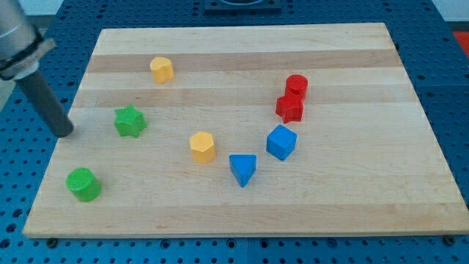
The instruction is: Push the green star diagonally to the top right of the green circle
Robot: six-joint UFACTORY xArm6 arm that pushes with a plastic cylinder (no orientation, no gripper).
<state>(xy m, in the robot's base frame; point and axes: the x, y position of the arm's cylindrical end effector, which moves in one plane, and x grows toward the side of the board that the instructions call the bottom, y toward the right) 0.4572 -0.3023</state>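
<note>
The green star (130,121) lies on the wooden board at the view's left. The green circle (83,184) sits lower left of it, near the board's bottom left corner. My tip (65,133) is at the board's left edge, left of the green star with a gap between them, and above the green circle. The dark rod rises from the tip toward the view's top left.
A yellow block (162,70) sits near the top left. A yellow hexagon (202,147), a blue triangle (242,169) and a blue cube (281,141) lie in the middle. A red cylinder (296,85) touches a red star (289,108) at right of centre. The board's rim (242,229) runs along the bottom.
</note>
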